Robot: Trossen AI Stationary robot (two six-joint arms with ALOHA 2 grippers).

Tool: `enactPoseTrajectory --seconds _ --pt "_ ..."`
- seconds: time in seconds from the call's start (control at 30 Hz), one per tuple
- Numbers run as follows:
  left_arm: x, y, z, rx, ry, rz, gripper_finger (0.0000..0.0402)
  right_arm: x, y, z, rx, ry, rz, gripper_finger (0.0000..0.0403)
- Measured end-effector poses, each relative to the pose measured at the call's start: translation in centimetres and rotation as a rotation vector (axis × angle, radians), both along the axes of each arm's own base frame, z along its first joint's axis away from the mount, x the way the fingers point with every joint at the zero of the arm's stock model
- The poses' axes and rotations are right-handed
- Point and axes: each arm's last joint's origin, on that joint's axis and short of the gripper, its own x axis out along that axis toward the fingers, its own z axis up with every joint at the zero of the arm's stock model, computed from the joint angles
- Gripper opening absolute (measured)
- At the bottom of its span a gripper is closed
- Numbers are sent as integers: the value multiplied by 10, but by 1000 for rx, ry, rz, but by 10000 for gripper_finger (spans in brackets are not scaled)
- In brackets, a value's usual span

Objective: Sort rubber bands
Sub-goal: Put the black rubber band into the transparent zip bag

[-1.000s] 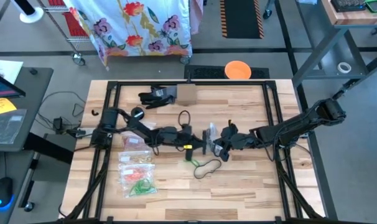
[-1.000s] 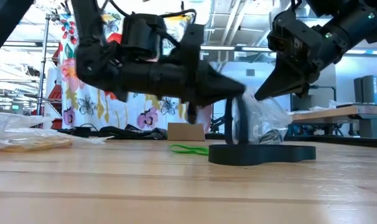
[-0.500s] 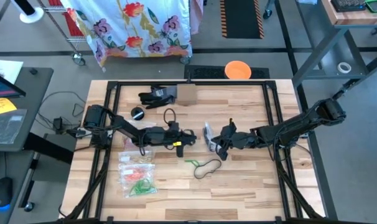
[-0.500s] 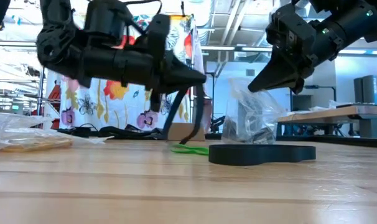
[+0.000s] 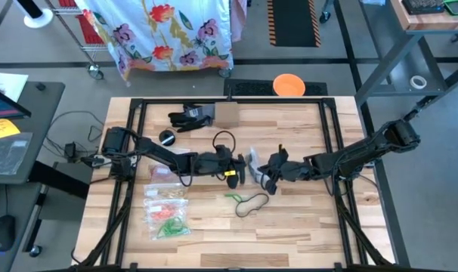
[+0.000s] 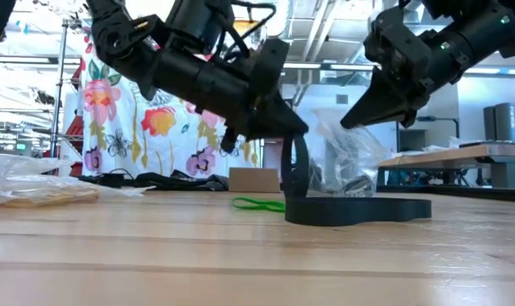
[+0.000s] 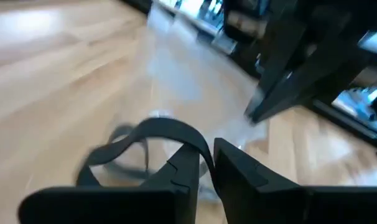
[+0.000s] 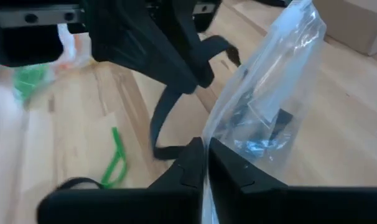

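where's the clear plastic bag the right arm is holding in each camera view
high view: clear bag at table centre, between the two pincer tips.
low view: right of centre, hanging under the right pincer.
left wrist view: pale blur ahead, unclear.
right wrist view: centre right, pinched.
shared landmark: green rubber band on the table.

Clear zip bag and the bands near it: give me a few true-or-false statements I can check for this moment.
1. The right gripper pinches the clear zip bag. True.
2. The left gripper holds a green band. False: a black band hangs from it.
3. A green band lies on the wooden table. True.
4. The clear bag holds nothing. False: dark bands show inside it.
5. Other bags with coloured bands lie beside the left arm. True.
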Motion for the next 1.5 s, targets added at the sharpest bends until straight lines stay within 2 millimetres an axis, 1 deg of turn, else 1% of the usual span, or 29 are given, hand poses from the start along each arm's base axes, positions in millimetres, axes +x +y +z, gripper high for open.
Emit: enactPoseTrajectory --seconds 0.13,0.27,0.37,0.47,0.6,0.67,0.7,0.77,0.8,0.87,0.97,1.03,1.1,1.17,1.37,1.43,1.5 --pt "1 -1 3 28 -25 -33 27 -2 -1 -3 -18 45 5 2" --pt "4 -6 10 142 -65 -215 11 -4 0 -6 -51 86 26 1" --pt "5 -11 11 217 -55 -257 8 -5 0 -6 -53 91 27 1" --pt "6 -14 14 268 -55 -239 24 -5 0 -6 -53 91 27 1" --pt "5 -18 13 282 -46 -243 77 -5 0 -6 -53 91 27 1" --pt "5 -21 10 211 -29 -262 110 -5 0 -6 -52 91 27 1" --pt "4 -23 6 120 -1 -304 125 -5 0 -6 -52 91 28 0" --pt "-1 -24 -1 -35 105 -458 149 -5 0 -6 -52 91 29 0" --pt "-4 -24 -5 -99 158 -514 157 -5 0 -6 -51 92 29 0" --pt "-8 -26 -11 -209 288 -556 165 -5 0 -6 -51 92 30 0" --pt "-15 -26 -18 -245 515 -530 167 -5 0 -6 -47 92 35 0" --pt "-16 -25 -16 -187 625 -488 165 -5 0 -6 -47 92 35 0" --pt "-15 -27 -10 -88 706 -436 162 -4 0 -6 -46 89 35 0" --pt "-9 -30 0 41 731 -403 158 -4 0 -6 -45 88 36 0" --pt "17 -49 50 547 607 -276 149 -4 0 -6 -44 84 36 0" --pt "24 -56 63 723 544 -291 149 -4 0 -6 -44 84 36 0" --pt "29 -59 70 878 493 -341 148 -4 0 -6 -40 84 43 0"
